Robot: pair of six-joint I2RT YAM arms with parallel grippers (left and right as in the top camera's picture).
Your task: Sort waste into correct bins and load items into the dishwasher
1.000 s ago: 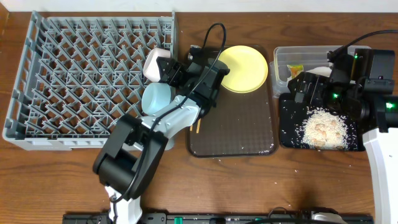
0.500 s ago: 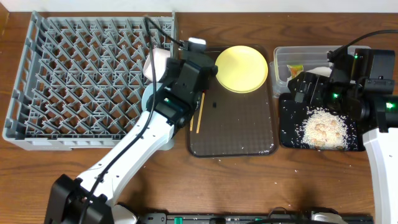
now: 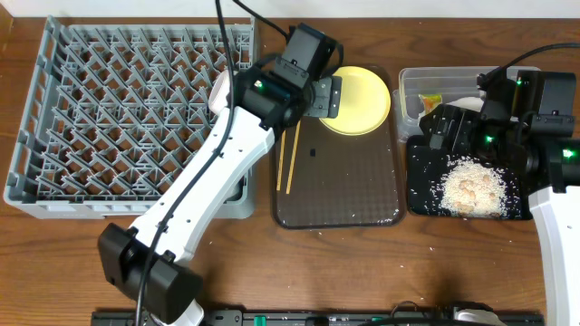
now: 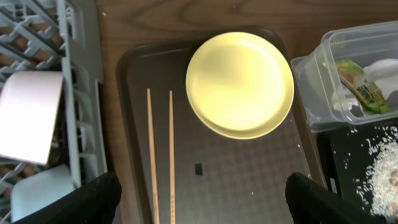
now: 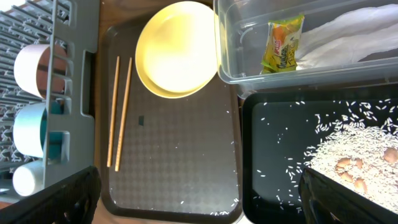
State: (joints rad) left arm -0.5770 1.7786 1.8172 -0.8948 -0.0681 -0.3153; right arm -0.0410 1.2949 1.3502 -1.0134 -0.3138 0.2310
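Note:
My left gripper [image 3: 328, 95] hangs open and empty over the left edge of the round yellow plate [image 3: 361, 100] [image 4: 239, 84] on the brown tray. Its dark fingertips [image 4: 87, 199] stand far apart. The pair of chopsticks [image 3: 290, 158] [image 4: 160, 155] lies parallel on the tray, left of the plate. A white bowl [image 4: 31, 115], a light blue bowl [image 5: 31, 127] and a small white cup [image 5: 28, 177] sit in the grey dishwasher rack [image 3: 127, 118]. My right gripper [image 3: 441, 127] is open above the black bin [image 3: 417, 195], which holds rice scraps [image 5: 354, 155]. The clear bin [image 3: 412, 81] holds the wrapper [image 5: 283, 43] and napkin [image 5: 348, 34].
The dark brown serving tray [image 3: 340, 195] lies between the rack and the bins, with a few stray rice grains near its front edge. My left arm [image 3: 213, 181] stretches diagonally over the rack's right front corner. Bare wooden table [image 3: 299, 263] runs along the front.
My left gripper has left the bowls at the rack's right edge and swung up and right to the plate, its jaws widening. The right arm has not moved.

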